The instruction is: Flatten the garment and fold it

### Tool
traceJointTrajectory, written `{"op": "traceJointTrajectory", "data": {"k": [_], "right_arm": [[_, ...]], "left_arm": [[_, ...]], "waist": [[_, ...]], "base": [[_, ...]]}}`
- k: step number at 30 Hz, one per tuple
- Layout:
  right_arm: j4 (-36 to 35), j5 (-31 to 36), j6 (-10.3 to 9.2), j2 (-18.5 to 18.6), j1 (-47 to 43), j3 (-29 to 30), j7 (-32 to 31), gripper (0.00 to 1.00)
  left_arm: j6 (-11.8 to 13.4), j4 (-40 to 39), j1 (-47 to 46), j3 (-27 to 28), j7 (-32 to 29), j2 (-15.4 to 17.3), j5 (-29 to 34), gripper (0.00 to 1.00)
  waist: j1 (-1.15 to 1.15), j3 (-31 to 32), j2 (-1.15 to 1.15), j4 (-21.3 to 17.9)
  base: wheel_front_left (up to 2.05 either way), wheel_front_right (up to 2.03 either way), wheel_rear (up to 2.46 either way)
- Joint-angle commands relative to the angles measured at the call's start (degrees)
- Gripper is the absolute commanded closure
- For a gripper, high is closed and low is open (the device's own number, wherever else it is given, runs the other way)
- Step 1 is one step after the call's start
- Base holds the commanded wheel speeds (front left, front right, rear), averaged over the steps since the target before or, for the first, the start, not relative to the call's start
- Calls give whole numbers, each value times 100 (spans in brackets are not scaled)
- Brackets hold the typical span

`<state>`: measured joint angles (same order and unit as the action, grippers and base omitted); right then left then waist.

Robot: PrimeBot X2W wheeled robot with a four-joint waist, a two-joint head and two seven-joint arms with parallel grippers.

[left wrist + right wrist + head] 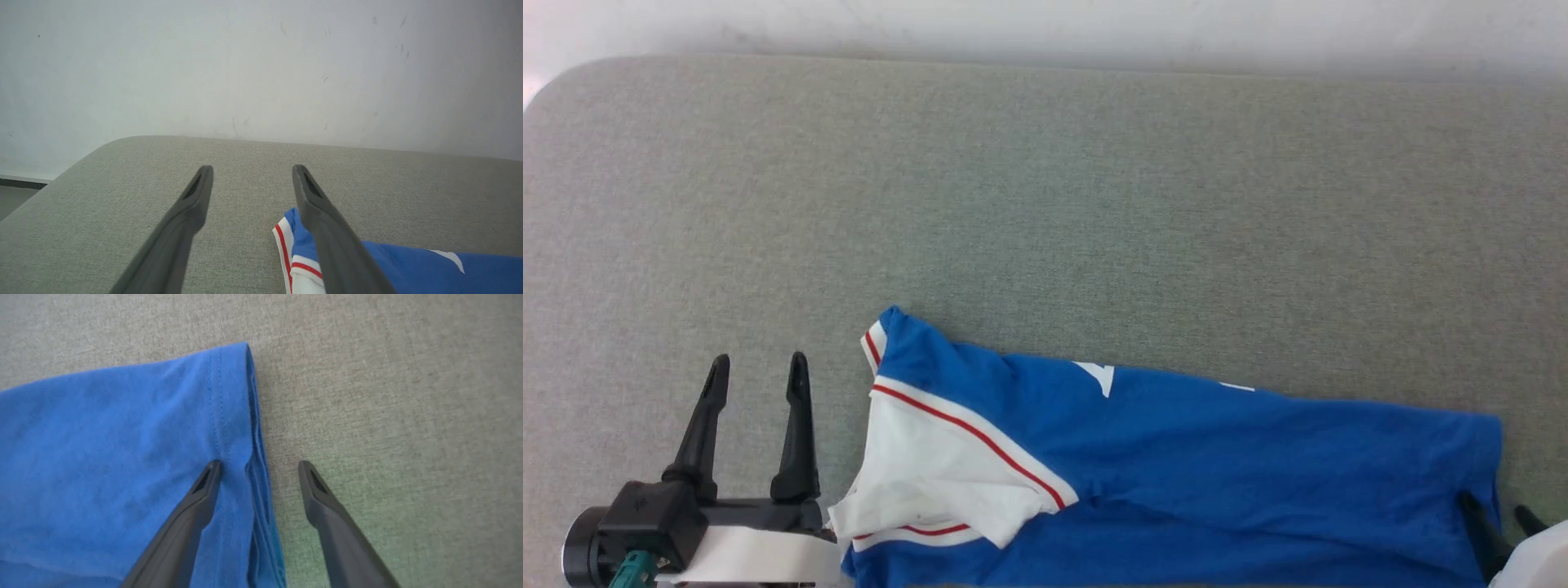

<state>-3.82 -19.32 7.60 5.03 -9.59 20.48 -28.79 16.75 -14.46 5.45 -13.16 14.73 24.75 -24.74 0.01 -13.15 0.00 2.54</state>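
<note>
Tabletop [1045, 204]: grey-green woven cloth cover, matt, coarse weave showing. Garment [1217, 457]: soft blue cloth, matt, lightly creased, double-stitched hem; sleeve [923, 457] white cloth, knit-looking band with red stripes. My left fingers [184, 228] and right fingers [327, 514]: dark, plastic-looking, smooth, matt. My forearm shell [760, 555]: pale, smooth, slight sheen. Wall [261, 61] beyond tabletop's far edge: white, matt, scuffed.

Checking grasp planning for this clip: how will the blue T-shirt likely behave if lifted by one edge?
Probably floppy: the garment lies wrinkled, its white sleeve flopped over itself. Likely light, being thin knit. At the hem layers stack, so a pinch may catch only one.
</note>
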Motion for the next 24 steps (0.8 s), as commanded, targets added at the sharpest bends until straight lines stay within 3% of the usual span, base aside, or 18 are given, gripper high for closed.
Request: {"op": "traceJointTrajectory", "data": {"k": [1,3,4,5,14,24], "right_arm": [[96,42,-11,-31,88,15,-25,0],[277,20,-11,-52,90,-69,-195,0],[339,-16,-11,-65,100,-84,-263,54],[398,-62,-11,-83,115,-84,-324,100],[437,43,-11,101,255,28,-309,100],[728,380,-11,834,461,1090,22,100]], "left_arm": [[-15,1,-77,1,25,-52,64,0],[-44,22,-89,16,26,-90,120,0],[-56,32,-90,29,26,-112,133,0],[-69,45,-86,39,26,-130,144,0],[-156,127,22,147,26,-263,190,0],[-266,248,41,91,27,-295,173,0]], "waist": [[-1,-80,0,90],[-1,-107,0,130],[-1,-116,0,142],[-1,-122,0,155],[-1,-36,0,112],[-1,118,0,18]], "base": [[0,0,0],[0,0,0],[0,0,0],[0,0,0],[0,0,0],[0,0,0]]}}
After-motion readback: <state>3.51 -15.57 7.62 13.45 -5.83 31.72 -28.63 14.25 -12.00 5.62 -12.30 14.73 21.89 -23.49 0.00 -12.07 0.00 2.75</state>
